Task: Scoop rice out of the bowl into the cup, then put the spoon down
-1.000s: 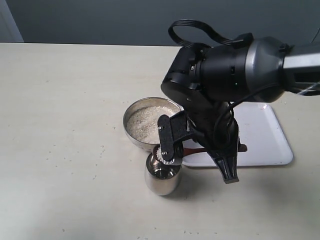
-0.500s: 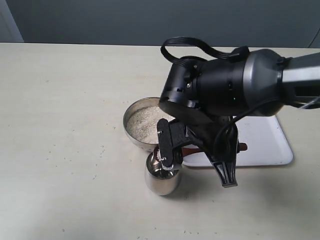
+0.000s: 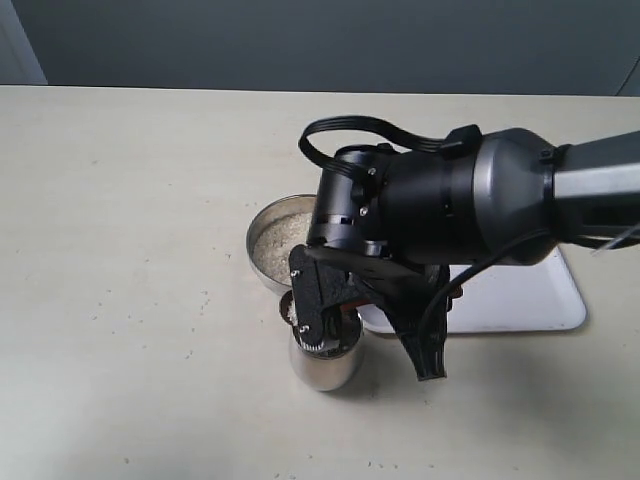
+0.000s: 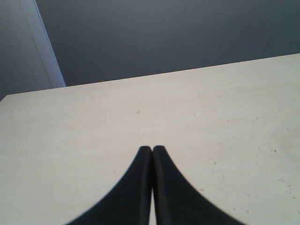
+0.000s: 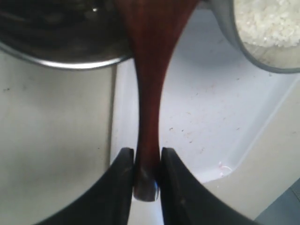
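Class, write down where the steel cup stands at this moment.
In the exterior view, the cup stands near centre, beside the bowl, left of the white tray.

A white tray (image 3: 520,290) lies flat on the pale, lightly speckled table (image 3: 120,220), with a dark wall (image 3: 300,40) behind.

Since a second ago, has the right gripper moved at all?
Yes. In the exterior view the right gripper has shifted left against the unmoved bowl, now covering more of its rim and the mouth of the cup.

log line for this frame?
phase: spoon at cup | right gripper: shut on spoon | left gripper: shut, empty | rice: in bowl
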Motion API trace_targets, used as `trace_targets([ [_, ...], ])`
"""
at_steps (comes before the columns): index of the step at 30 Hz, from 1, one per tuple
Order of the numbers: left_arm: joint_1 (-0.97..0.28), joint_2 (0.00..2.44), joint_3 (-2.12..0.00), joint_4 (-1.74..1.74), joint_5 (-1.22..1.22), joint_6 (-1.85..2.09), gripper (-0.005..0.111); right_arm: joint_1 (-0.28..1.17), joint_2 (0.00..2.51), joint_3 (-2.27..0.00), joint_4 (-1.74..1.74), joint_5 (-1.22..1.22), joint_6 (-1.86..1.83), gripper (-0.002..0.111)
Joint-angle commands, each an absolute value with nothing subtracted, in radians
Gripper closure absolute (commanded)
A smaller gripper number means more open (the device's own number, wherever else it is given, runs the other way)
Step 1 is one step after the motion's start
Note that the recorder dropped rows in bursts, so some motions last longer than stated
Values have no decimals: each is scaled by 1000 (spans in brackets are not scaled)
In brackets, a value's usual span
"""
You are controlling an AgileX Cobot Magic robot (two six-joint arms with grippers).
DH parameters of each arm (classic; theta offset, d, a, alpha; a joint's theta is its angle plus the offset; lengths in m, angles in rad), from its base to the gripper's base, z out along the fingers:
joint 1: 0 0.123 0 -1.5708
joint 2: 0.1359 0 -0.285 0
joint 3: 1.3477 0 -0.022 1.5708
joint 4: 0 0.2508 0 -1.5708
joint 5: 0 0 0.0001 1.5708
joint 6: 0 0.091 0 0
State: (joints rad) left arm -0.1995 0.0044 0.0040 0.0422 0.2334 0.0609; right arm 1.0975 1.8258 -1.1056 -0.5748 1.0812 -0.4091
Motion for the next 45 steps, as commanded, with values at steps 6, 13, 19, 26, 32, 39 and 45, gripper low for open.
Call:
trace_targets([
  [6, -204, 0, 0, 43, 232, 54, 106, 1099, 1819, -1101, -636, 1076, -325, 109],
  [13, -204, 0, 0, 43, 232, 54, 106, 1104, 1819, -1038, -683, 1081, -239, 109],
  [19, -204, 0, 0, 43, 232, 54, 106, 1166, 1814, -1010, -754, 1028, -171, 109],
  [26, -204, 0, 0, 43, 232, 54, 106, 1177, 1808, -994, -757, 1015, -141, 109],
  [32, -204, 0, 0, 43, 232, 54, 106, 1177, 1797, -936, -845, 949, -53, 109],
  [39, -204, 0, 0, 43, 232, 54, 106, 1177, 1782, -909, -969, 922, 90, 109],
  [45, -204, 0, 0, 43, 232, 54, 106, 1177, 1782, -904, -978, 903, 108, 109],
])
